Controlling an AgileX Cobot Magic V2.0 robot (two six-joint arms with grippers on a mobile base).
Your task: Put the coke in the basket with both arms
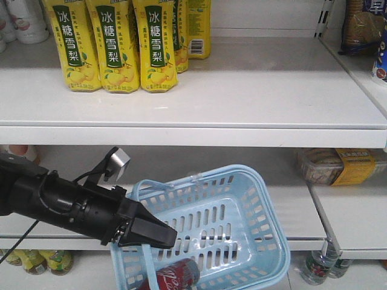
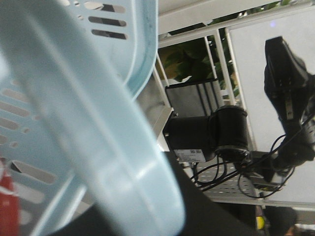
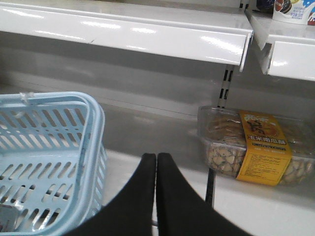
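2 black robot arms work before white shop shelving. We judge the task nearly or fully done: the small red-wrapped coke container with white script [image 1: 178, 275] already lies on its side inside the light blue slotted plastic shopping basket [image 1: 254, 199], low against the basket's near wall at the bottom edge of the front view. What may remain, in our judgement, is only to set the basket down or draw the arms clear.

The basket is tilted, its open mouth turned toward the camera. The left black tapering gripper [image 1: 158, 232] sits at the basket's near rim beside the thin blue handle [image 1: 147, 261]; its jaws are clamped on the basket. In the left wrist view the basket [image 2: 74, 123] fills the left part of the frame, blurred, with a red sliver at the left edge that may be the coke.

The right black gripper [image 3: 156, 162] is clenched with nothing between its jaws, just beside the basket [image 3: 96, 123].

Only part of the coke shows; its base is out of frame.
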